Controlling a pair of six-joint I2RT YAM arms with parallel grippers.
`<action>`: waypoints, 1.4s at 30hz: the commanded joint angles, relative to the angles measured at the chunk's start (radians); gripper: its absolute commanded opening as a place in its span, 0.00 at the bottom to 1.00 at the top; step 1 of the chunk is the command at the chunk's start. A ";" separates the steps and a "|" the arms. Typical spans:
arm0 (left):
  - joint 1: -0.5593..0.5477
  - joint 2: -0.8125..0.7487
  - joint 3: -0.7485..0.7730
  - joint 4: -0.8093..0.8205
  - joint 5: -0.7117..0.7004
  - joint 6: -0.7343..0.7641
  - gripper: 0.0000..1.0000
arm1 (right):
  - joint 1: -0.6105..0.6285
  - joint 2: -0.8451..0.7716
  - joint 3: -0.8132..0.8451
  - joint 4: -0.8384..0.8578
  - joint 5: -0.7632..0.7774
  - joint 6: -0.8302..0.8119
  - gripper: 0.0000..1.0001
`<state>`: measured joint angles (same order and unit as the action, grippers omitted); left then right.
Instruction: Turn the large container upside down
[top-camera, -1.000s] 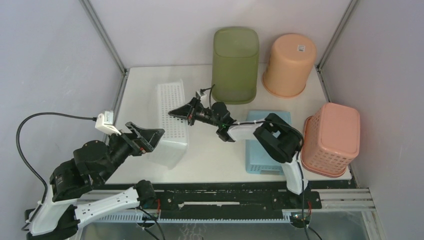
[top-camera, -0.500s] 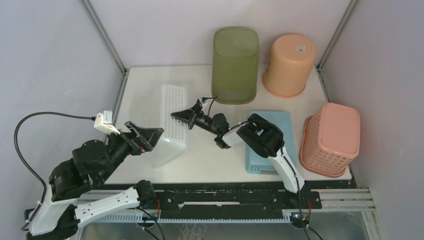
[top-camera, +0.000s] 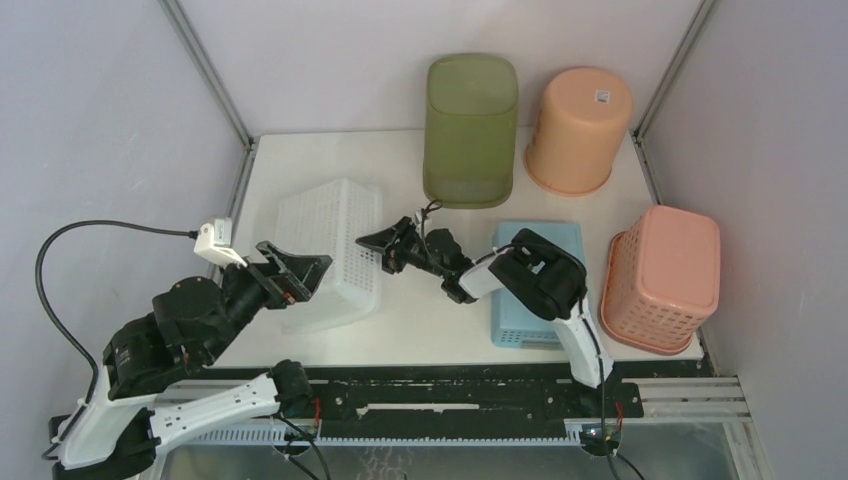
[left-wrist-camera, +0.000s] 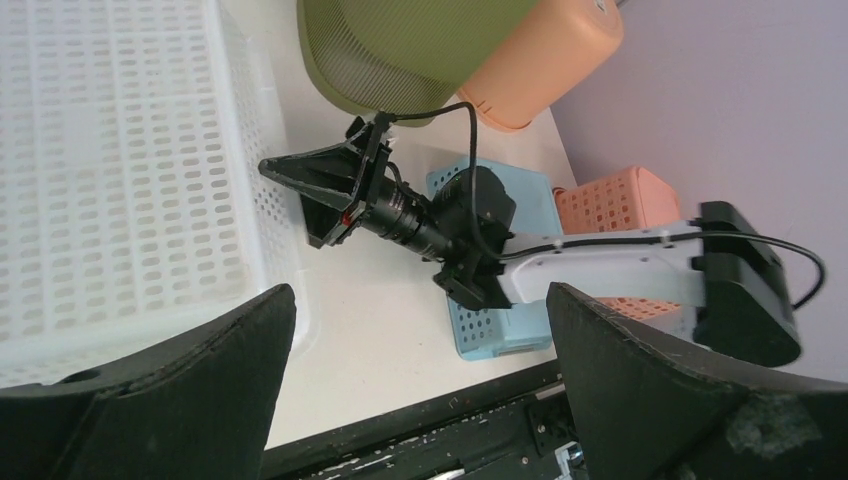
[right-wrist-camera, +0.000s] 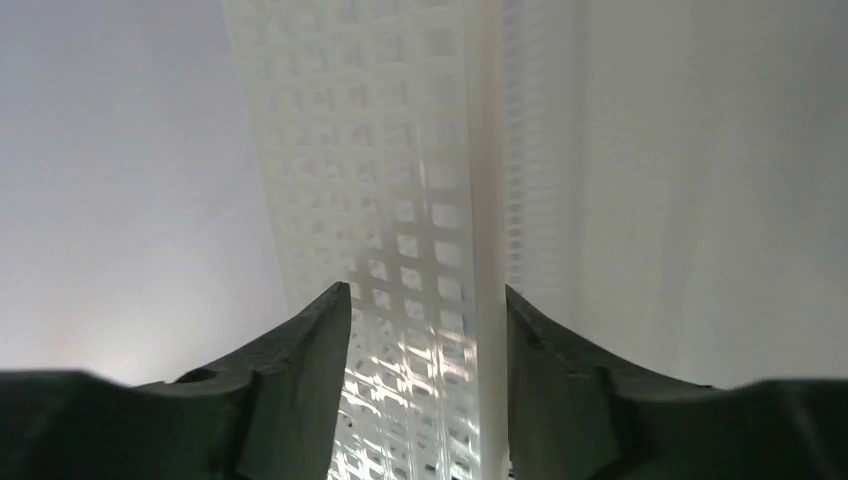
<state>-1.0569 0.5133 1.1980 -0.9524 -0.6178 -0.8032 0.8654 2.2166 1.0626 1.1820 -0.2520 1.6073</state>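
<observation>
The large container (top-camera: 325, 250) is a white perforated basket at the left-centre of the table, a broad holed face turned up and slightly tilted. My right gripper (top-camera: 375, 245) is at its right edge. In the right wrist view the right gripper (right-wrist-camera: 427, 295) has its jaws apart, with the container's (right-wrist-camera: 400, 180) thin wall standing between them, unclamped. My left gripper (top-camera: 290, 275) hovers wide open over the container's near left corner and holds nothing. In the left wrist view the left gripper (left-wrist-camera: 420, 300) frames bare table beside the container (left-wrist-camera: 120, 150).
A green bin (top-camera: 470, 130) and an orange bucket (top-camera: 578, 130) stand upside down at the back. A pink basket (top-camera: 662, 278) sits at the right edge. A blue basket (top-camera: 515, 325) lies partly under the right arm. Grey walls enclose the table.
The container has tipped from standing on its side to lying with a broad holed face up. My right gripper came down with it and its jaws have parted. The left arm barely moved.
</observation>
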 joint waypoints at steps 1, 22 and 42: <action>0.005 0.003 -0.022 0.018 -0.019 0.018 1.00 | -0.005 -0.152 -0.039 -0.615 0.087 -0.240 0.63; 0.012 0.174 -0.235 0.030 0.014 -0.067 1.00 | 0.136 -0.764 -0.015 -1.595 0.539 -0.880 0.90; 0.144 0.415 -0.641 0.367 0.185 -0.188 0.91 | -0.220 -1.077 -0.273 -1.845 0.665 -0.835 0.72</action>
<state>-1.0172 0.8867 0.5926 -0.7197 -0.4862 -0.9966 0.7059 1.1160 0.8070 -0.7738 0.4938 0.8356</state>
